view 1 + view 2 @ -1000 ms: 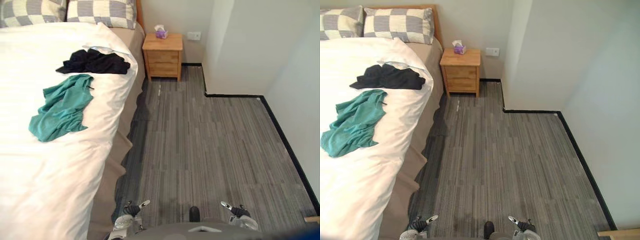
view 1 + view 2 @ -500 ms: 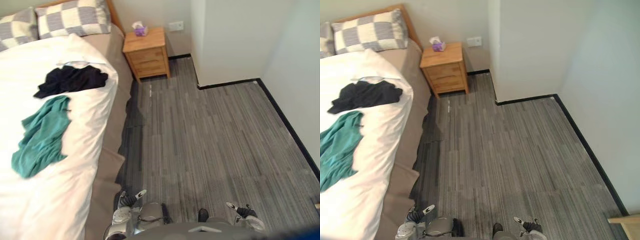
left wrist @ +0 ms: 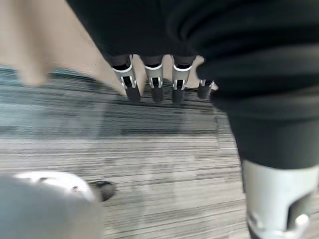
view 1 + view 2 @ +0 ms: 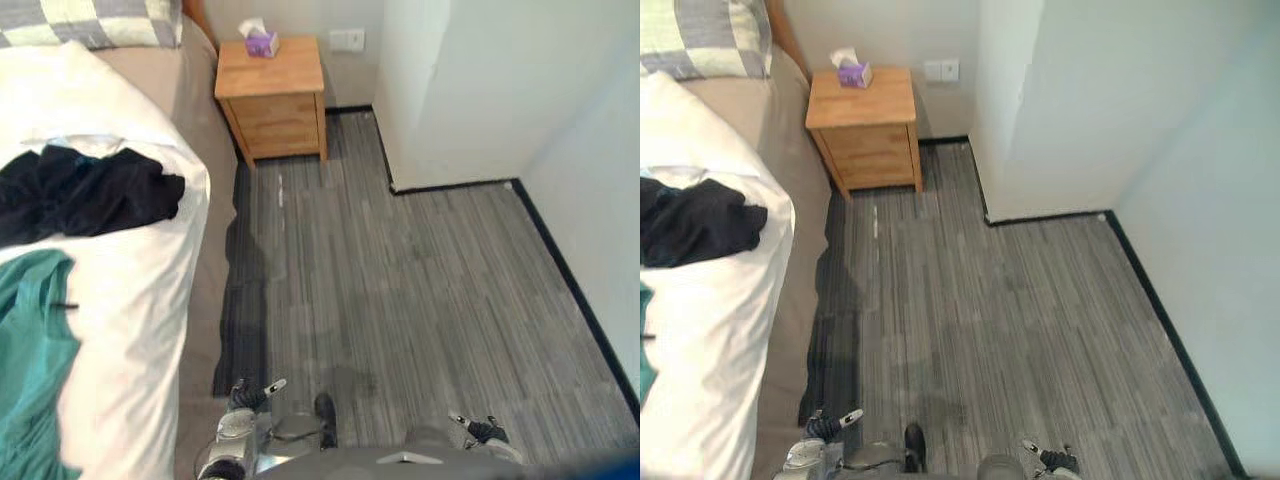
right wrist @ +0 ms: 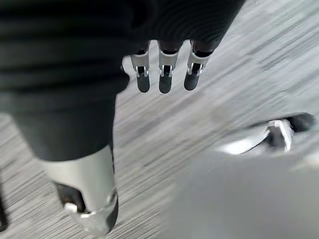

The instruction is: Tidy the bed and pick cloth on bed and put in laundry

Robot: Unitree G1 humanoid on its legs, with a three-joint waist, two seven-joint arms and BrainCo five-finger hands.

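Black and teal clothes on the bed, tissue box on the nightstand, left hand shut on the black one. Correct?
No. The left hand holds nothing: the left wrist view shows its fingers straight above the grey floor. The black cloth lies on the bed with the teal cloth beside it; the tissue box is on the nightstand.

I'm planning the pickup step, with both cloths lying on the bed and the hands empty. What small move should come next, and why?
Probably turn left and lift the left hand toward the black cloth. It lies nearest the edge of the bed, the teal cloth farther in; it and the right hand hang over the floor, fingers straight, holding nothing.
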